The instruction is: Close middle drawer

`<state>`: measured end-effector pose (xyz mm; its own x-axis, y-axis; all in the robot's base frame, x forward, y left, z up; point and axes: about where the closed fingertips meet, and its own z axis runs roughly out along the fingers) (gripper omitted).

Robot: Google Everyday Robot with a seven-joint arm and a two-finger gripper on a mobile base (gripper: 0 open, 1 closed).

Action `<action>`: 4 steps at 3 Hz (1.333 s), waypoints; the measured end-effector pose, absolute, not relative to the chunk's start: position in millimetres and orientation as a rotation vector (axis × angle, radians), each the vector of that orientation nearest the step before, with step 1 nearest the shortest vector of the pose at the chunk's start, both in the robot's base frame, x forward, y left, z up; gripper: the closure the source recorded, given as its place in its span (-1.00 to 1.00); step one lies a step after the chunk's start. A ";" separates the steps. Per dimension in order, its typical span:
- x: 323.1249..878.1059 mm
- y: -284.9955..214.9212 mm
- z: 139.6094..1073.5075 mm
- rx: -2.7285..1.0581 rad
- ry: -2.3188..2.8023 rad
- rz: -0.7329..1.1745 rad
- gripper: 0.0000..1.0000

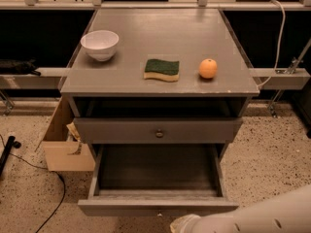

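The grey cabinet's middle drawer (pixel 158 207) is pulled far out toward the camera, and its deep grey box (pixel 156 168) is empty. Above it, the upper drawer (pixel 121 130) with a round metal knob (pixel 159 133) stands slightly out from the cabinet. My white arm (pixel 262 216) comes in from the lower right. Its gripper end (pixel 181 224) sits at the bottom edge of the view, just in front of the middle drawer's front and a little right of centre. The lowest drawer is hidden beneath the open one.
On the cabinet top (pixel 160 38) sit a white bowl (pixel 99 44), a green and yellow sponge (pixel 162 69) and an orange (pixel 208 68). An open cardboard box (pixel 63 142) stands on the speckled floor at the left. A black cable (pixel 51 198) runs near it.
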<state>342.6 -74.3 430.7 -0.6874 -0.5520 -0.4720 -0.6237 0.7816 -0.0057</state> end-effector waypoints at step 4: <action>369.5 -73.0 429.7 -0.881 2.501 0.152 0.20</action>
